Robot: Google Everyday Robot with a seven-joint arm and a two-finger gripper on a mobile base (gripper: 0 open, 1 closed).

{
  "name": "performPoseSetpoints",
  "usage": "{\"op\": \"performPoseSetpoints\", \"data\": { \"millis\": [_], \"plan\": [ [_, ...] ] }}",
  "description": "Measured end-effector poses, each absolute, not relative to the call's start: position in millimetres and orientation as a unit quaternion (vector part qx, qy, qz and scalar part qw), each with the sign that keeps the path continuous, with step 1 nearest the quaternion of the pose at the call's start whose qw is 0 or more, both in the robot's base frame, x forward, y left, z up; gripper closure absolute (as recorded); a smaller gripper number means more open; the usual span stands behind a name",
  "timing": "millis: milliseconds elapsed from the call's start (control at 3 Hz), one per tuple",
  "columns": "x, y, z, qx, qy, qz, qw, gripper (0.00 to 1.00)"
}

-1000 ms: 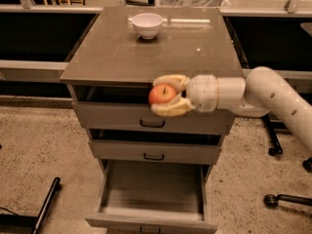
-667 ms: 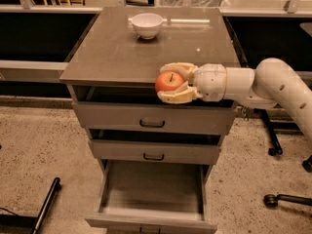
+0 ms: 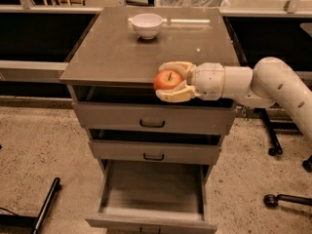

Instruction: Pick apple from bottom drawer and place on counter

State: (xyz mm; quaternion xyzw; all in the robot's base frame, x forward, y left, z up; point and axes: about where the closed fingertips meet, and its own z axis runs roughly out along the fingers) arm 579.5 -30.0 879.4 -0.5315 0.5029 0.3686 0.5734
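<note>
My gripper (image 3: 168, 81) is shut on the red-orange apple (image 3: 167, 80) and holds it at the front edge of the counter (image 3: 122, 52), right of the middle. The apple's stem points up. The cream fingers (image 3: 176, 96) clasp it from the far and near sides. The white arm reaches in from the right. The bottom drawer (image 3: 152, 186) stands pulled out below, with a bare grey floor and nothing in it.
A white bowl (image 3: 146, 25) stands at the back of the counter. The two upper drawers (image 3: 152, 122) are partly open. Chair wheels (image 3: 275, 151) stand on the floor at the right. A dark bar (image 3: 46, 206) lies on the floor at the left.
My gripper has risen a little with the apple and shifted slightly right.
</note>
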Motion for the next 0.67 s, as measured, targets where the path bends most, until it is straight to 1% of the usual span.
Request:
{"op": "performPoseSetpoints", "data": {
  "millis": [333,667],
  "plan": [
    [602.8,-44.0,886.2,-0.511,0.532,0.333,0.587,1.00],
    [654.4,-67.0,881.1,-0.486,0.583,0.286,0.585,0.96]
  ]
}}
